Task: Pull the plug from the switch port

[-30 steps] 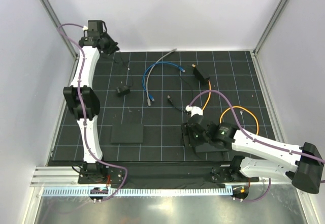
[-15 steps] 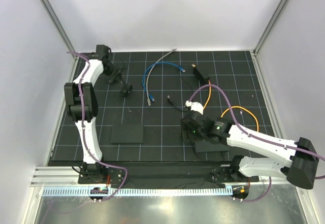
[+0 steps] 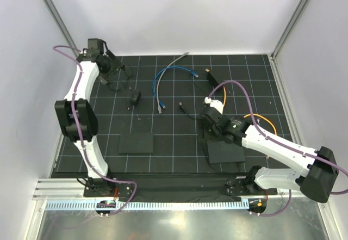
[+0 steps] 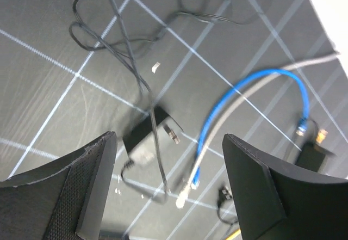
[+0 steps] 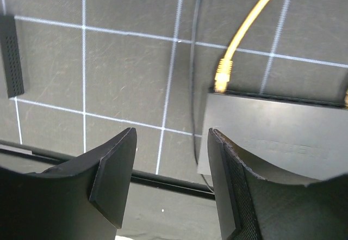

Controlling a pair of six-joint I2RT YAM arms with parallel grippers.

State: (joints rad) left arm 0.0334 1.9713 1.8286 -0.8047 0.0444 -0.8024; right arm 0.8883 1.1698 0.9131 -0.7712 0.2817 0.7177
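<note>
Right hand [image 5: 171,142] hangs empty over the bench [image 5: 125,71], fingers spread; left hand [image 4: 166,147], also spread, is well away. The switch port box [image 5: 272,131] looks light and likely to slide, so brace it. The orange cable [image 5: 250,17] is limp; pinch the small rigid plug [image 5: 222,81] seated in the box's edge.

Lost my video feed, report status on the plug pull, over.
Both open: right gripper short of the plug, left gripper empty. Plug seated in the switch port. A thin black wire runs beside it.
</note>
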